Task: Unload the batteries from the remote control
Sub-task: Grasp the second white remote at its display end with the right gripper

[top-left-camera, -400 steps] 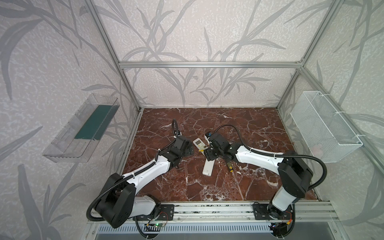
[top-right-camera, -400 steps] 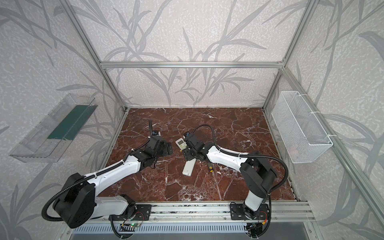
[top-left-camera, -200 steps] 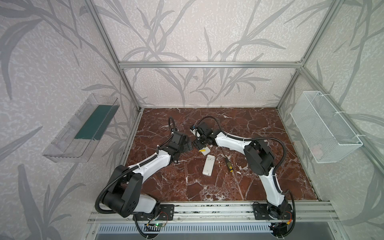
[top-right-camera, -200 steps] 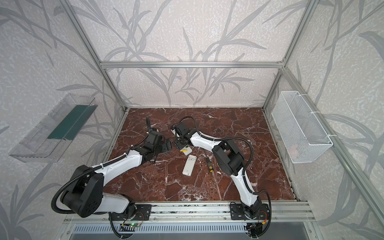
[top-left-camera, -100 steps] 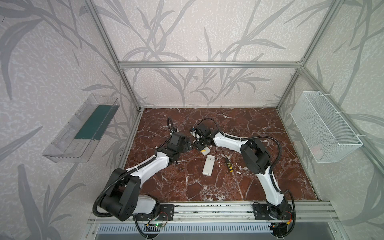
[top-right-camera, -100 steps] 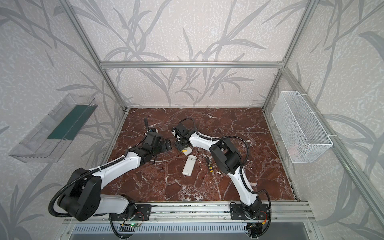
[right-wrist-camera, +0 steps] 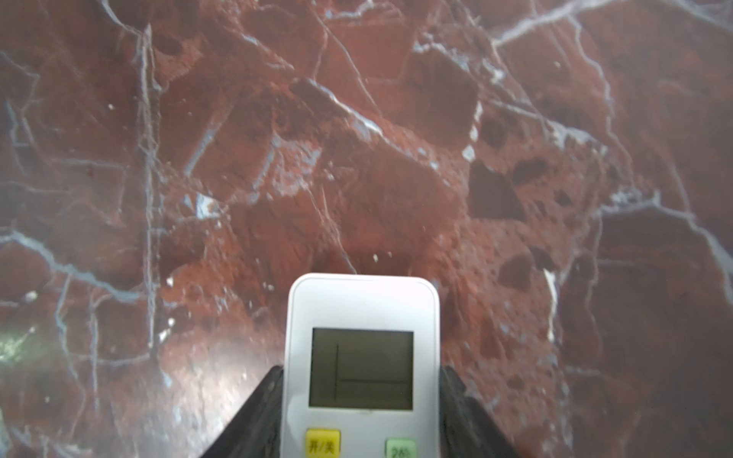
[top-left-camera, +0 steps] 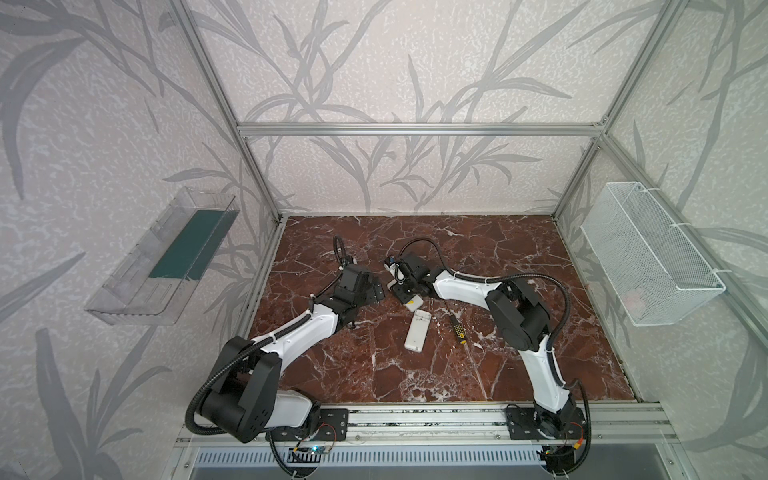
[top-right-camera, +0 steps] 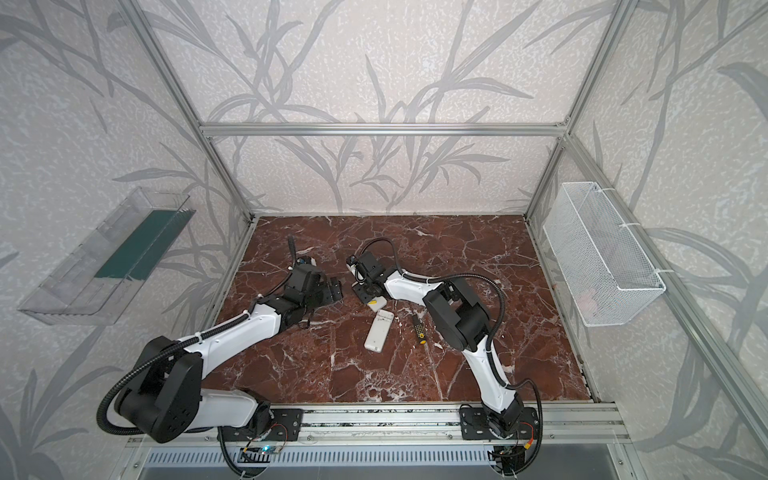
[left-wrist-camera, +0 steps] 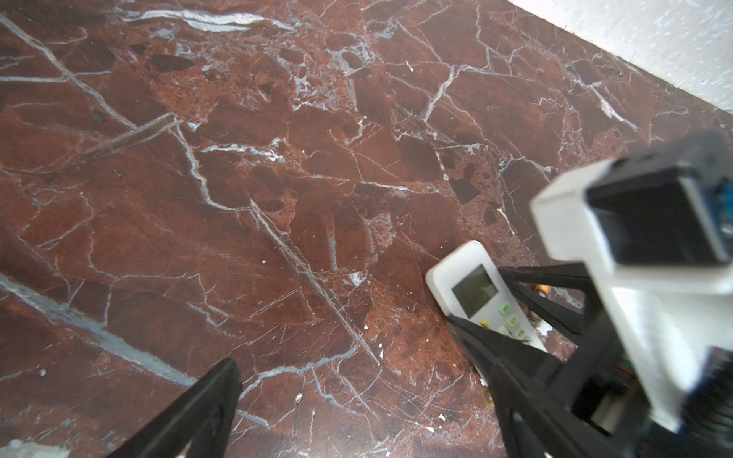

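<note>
A white remote control [right-wrist-camera: 361, 309] with a grey screen lies face up on the marble floor, also in a top view [top-left-camera: 417, 300] and the left wrist view [left-wrist-camera: 472, 285]. My right gripper [right-wrist-camera: 361, 372] is shut on it, one black finger against each long side; in both top views it sits over the remote [top-left-camera: 401, 291] [top-right-camera: 365, 293]. My left gripper [left-wrist-camera: 357, 380] stands wide open over bare floor just left of the remote [top-left-camera: 376, 289], holding nothing. The batteries are hidden.
A second white remote [top-left-camera: 417, 336] lies back up just in front, next to a black-and-yellow screwdriver [top-left-camera: 457, 330]. A white wire basket [top-left-camera: 648, 253] hangs on the right wall and a clear bin [top-left-camera: 162, 257] on the left wall.
The right gripper's fingers have closed in onto the remote's sides. The left gripper has stayed wide open and has edged slightly to the left.
</note>
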